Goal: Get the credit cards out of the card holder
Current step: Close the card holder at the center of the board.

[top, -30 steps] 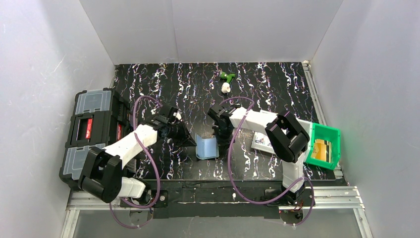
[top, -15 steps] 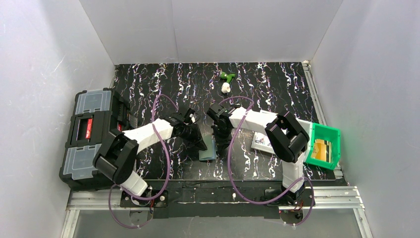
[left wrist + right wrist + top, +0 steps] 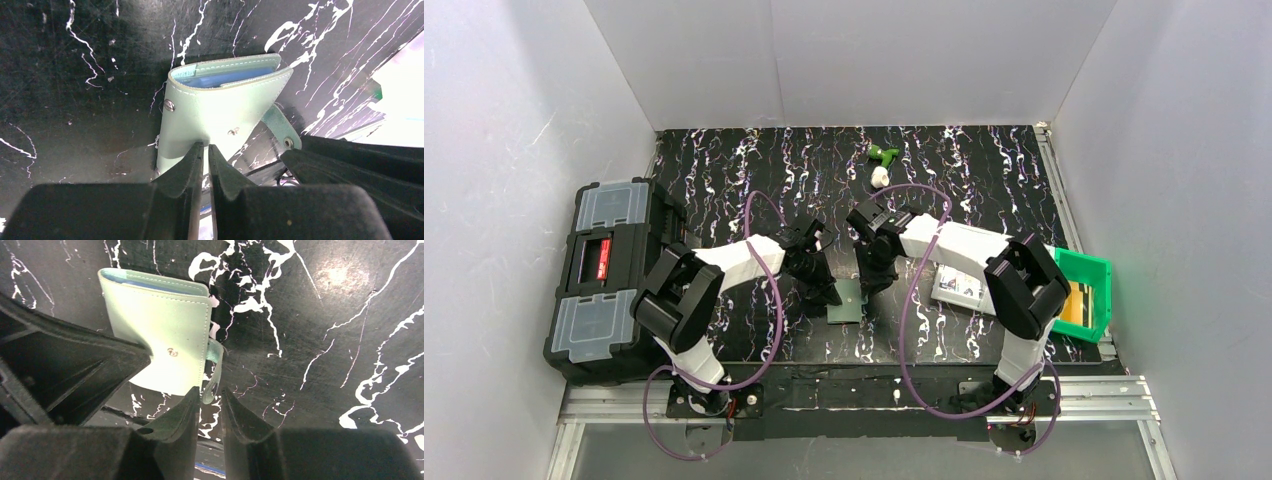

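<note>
Your hands flank card holder (image 3: 846, 300) on worktop (image 3: 984, 170); credit cards (image 3: 225, 77) peek from end far from left hand (image 3: 205, 146). Left hand near-closed at holder's near edge, grip unclear. Your right hand (image 3: 210, 390) slightly parted, snap tab (image 3: 215, 355) at tips.

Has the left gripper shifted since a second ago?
Yes. In the top view the left gripper has moved right, away from the black toolbox, and now sits at the card holder.

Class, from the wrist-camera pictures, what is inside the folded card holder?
A blue layer shows at the open edge of the card holder. Its covers hide the rest; cards cannot be counted.
</note>
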Controlling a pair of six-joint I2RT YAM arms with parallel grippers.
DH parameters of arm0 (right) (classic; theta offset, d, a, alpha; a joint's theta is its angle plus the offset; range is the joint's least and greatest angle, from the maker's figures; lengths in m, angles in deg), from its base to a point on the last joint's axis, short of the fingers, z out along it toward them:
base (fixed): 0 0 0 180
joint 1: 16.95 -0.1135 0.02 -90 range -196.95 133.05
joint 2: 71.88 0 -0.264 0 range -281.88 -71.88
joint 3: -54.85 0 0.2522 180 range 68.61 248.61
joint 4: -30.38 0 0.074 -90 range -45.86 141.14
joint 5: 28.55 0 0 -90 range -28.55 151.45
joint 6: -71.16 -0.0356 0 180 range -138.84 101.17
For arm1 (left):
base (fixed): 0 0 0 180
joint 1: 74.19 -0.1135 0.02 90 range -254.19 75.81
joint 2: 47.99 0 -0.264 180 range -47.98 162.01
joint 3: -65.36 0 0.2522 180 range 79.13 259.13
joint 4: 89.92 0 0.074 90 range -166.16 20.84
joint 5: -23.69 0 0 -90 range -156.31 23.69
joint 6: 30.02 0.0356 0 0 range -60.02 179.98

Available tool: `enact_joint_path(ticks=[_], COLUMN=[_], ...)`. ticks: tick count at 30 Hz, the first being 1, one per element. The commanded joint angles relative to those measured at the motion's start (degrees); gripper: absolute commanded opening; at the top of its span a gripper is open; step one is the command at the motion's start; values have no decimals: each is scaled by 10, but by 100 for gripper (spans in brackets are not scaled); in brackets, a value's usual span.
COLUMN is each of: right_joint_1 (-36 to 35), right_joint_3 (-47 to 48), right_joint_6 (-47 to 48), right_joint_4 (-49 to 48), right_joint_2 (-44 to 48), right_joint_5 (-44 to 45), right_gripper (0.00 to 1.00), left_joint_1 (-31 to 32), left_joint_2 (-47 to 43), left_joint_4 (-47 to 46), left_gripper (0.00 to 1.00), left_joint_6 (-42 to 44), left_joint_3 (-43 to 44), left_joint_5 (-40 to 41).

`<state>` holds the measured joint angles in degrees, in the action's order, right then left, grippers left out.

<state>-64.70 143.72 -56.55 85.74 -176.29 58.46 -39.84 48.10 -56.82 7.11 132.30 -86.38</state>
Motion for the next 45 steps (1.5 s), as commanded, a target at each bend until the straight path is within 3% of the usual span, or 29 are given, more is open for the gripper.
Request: enact_joint_path(ticks=[1,15,26,40,43,45], right_joint_1=[0,5,28,43,44,45], right_joint_3=[-5,-2,-17,63,101,122], right_joint_6=[-7,-41,-51,-20,-14,-9], right_joint_4=[-17,-88,-100,-50,-30,-17], right_joint_2=[24,-61,-60,2,21,36], right_joint_5=[-16,-119,-114,-117,-108,-99], right_gripper=[30,22,22,25,28,33], left_joint_1=[3,4,4,-6,-13,-17], left_joint_2=[13,-2,-30,-144,-163,-176], left_joint_4=[23,33,83,232,251,263], left_gripper=[8,0,0,12,18,29], left_joint_6=[0,15,46,154,178,193], left_joint_3=[12,20,54,204,238,259], left_joint_5=[31,27,40,147,162,171])
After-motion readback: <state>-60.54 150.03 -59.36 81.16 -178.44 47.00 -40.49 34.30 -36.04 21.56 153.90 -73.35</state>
